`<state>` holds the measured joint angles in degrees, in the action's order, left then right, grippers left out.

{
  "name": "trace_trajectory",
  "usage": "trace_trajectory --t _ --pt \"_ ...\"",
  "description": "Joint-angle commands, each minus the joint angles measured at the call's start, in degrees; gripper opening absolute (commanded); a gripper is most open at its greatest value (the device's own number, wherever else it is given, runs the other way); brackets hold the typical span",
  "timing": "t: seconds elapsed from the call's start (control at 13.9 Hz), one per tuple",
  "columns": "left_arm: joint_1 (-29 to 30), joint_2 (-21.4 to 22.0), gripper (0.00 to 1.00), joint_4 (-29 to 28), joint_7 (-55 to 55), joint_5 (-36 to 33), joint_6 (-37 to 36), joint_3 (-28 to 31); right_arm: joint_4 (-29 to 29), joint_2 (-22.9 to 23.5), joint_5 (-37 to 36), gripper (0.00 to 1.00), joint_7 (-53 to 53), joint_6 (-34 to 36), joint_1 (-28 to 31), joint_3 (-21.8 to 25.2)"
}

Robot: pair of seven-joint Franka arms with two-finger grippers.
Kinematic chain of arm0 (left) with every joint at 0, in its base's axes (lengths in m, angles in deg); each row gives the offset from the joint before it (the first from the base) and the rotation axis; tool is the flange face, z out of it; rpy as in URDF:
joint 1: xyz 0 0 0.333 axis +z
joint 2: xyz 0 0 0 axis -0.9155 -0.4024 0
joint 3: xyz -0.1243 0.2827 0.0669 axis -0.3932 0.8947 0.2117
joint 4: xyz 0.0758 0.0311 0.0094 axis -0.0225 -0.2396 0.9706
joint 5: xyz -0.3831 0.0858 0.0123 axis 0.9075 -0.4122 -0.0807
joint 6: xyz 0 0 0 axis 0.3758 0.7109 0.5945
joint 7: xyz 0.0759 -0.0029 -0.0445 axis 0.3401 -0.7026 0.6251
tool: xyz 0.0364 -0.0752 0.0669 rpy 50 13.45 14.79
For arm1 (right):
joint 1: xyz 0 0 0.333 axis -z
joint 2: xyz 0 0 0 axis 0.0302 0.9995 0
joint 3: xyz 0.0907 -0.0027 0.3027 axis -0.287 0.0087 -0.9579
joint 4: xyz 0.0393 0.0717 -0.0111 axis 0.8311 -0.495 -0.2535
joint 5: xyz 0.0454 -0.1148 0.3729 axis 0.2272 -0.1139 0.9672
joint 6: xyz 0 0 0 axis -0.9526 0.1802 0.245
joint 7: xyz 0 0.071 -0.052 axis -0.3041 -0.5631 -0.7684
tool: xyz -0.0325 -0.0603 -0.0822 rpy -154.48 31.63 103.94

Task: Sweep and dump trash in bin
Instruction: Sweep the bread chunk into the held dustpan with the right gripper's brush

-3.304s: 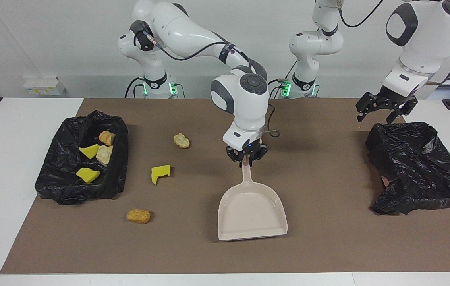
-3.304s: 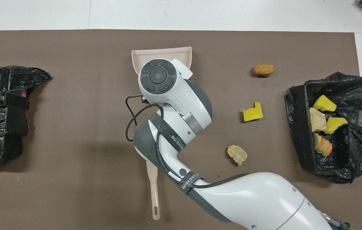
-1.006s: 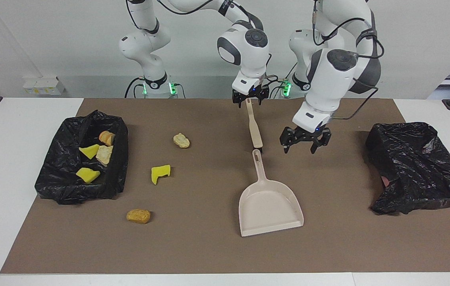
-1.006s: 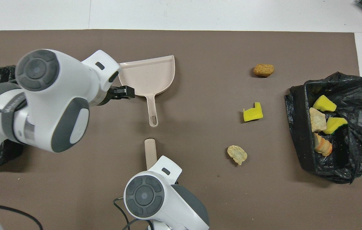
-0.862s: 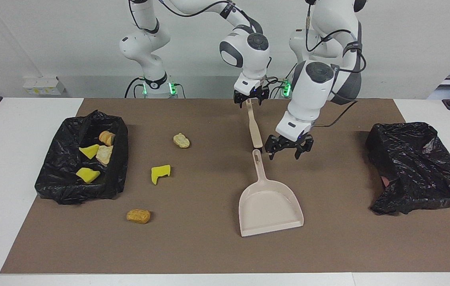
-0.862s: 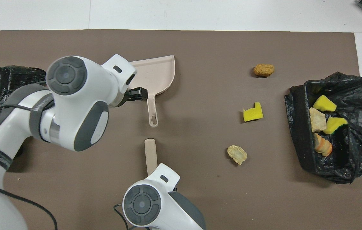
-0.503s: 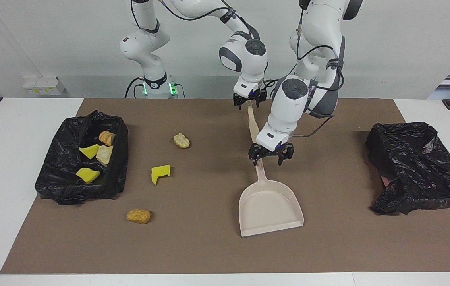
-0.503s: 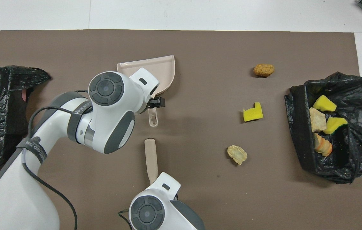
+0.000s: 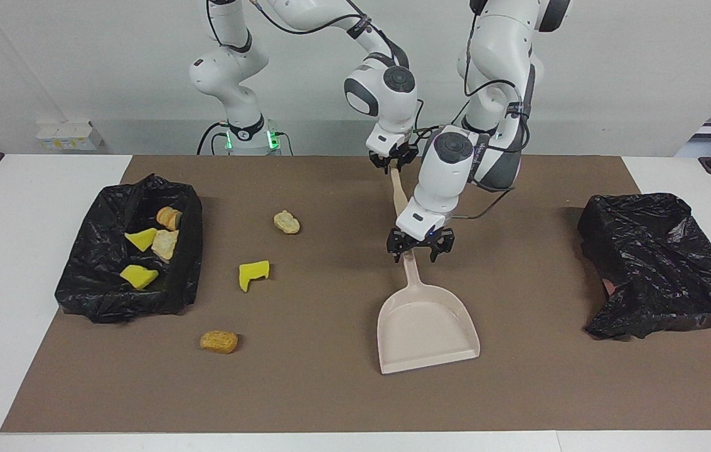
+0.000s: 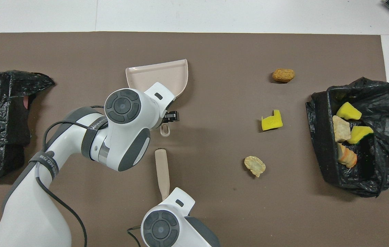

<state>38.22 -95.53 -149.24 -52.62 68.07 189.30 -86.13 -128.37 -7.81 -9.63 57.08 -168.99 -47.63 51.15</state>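
My left gripper (image 9: 421,250) is straddling the beige plastic dustpan's (image 9: 425,326) handle, grip uncertain; my right gripper (image 9: 394,161) is clenching the beige flat-handled brush (image 9: 398,191) near the robots.

Both arms: glossy white rounded shells, dark grey joint caps and bands. Loose black cables run along the links; bases show green lights. Small black claws; one forearm band carries white lettering.

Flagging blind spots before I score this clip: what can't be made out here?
- Dustpan handle: overhead view, mostly covered by the left arm's wrist.
- Brush lower end: facing view, hidden by the left arm.
- Right gripper: overhead view, hidden under its own wrist.
- Crumpled bag contents: both views, folds hide them.
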Motion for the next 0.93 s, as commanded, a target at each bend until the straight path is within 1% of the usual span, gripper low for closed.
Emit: trace_trajectory --t 0.0,0.07,0.14,0.29,0.43,0.57,0.72,0.79,0.86 --pt "-1.0 0.8 0.43 -2.5 -1.6 -0.8 1.7 0.8 -1.1 -1.7 1.0 0.00 4.4 -0.3 -0.9 0.0" --pt "-0.9 0.8 0.15 -2.5 -1.4 -0.8 1.8 0.9 -0.9 -1.8 1.0 0.00 7.8 0.1 -0.8 0.1" --pt "-0.6 0.8 0.00 -2.4 -0.6 -0.8 2.0 0.9 -1.2 -2.8 0.8 0.00 12.9 1.9 -0.9 0.1" --pt "-0.1 0.6 0.00 -1.3 0.6 -1.1 1.9 1.0 -1.3 -3.8 -0.7 0.00 19.9 5.0 -2.5 0.3" --pt "0.5 0.8 0.00 -0.3 2.1 -1.2 1.4 1.4 -1.4 -6.0 -3.3 0.00 22.9 8.7 -2.3 0.4" --pt "2.9 1.8 0.00 0.1 6.4 -1.2 -0.1 1.4 -2.2 -9.7 -4.8 0.00 25.9 14.5 -0.1 0.5" --pt "3.9 2.3 0.00 2.2 10.0 -1.2 -4.1 1.4 -5.4 -14.3 -6.2 0.00 26.0 17.5 2.8 0.5" --pt "5.0 2.3 0.00 3.3 13.2 -1.2 -6.3 1.4 -7.0 -15.9 -6.6 0.00 26.2 18.8 3.6 0.5" --pt "5.9 2.7 0.00 3.9 17.1 -1.2 -8.4 1.4 -8.0 -16.5 -7.8 0.00 27.3 20.4 4.5 0.5"
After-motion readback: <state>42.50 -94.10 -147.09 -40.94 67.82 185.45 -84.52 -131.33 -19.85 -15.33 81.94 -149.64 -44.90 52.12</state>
